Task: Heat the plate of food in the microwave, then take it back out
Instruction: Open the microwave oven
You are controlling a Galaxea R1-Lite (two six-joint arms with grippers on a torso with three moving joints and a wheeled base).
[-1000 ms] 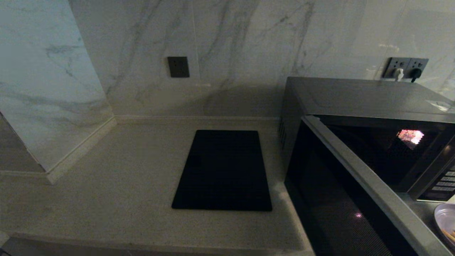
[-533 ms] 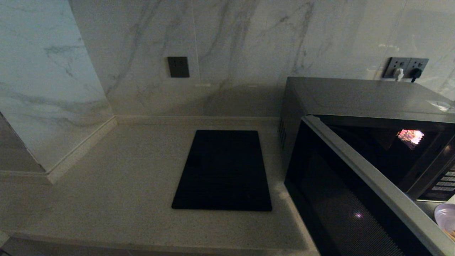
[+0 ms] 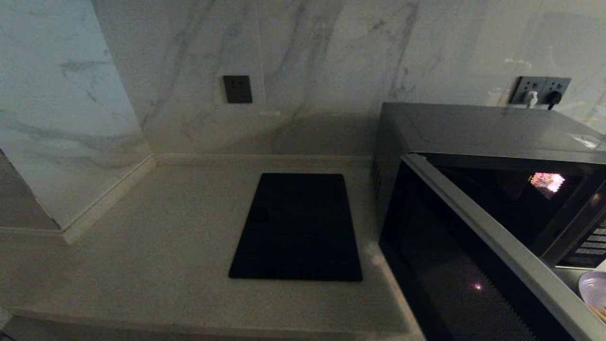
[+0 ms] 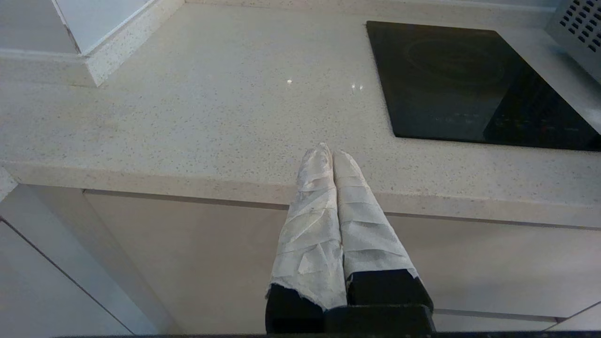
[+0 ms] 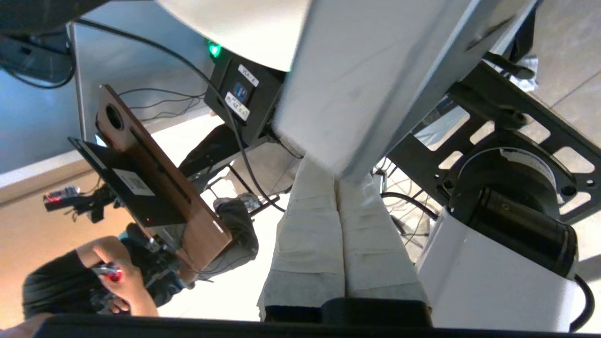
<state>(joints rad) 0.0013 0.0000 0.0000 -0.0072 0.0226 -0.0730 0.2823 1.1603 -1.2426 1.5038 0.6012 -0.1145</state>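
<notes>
The dark grey microwave (image 3: 473, 128) stands at the right of the counter, its black glass door (image 3: 450, 265) swung out towards me. Only a sliver of the pale lilac plate of food (image 3: 594, 286) shows at the lower right edge, past the door's top rim and below the button panel (image 3: 594, 244). Neither gripper appears in the head view. My left gripper (image 4: 328, 152) hangs shut and empty over the counter's front edge. My right gripper (image 5: 337, 176) is shut too, pointing back at my own base, its tips hidden behind a white panel.
A flat black slab (image 3: 298, 227) lies on the speckled counter (image 3: 165, 246) left of the microwave. Marble walls close the back and left side. Wall sockets (image 3: 539, 90) with plugs sit behind the microwave. A person and equipment show in the right wrist view.
The microwave door has swung slightly to the right, so less of the plate shows at the lower right edge.
</notes>
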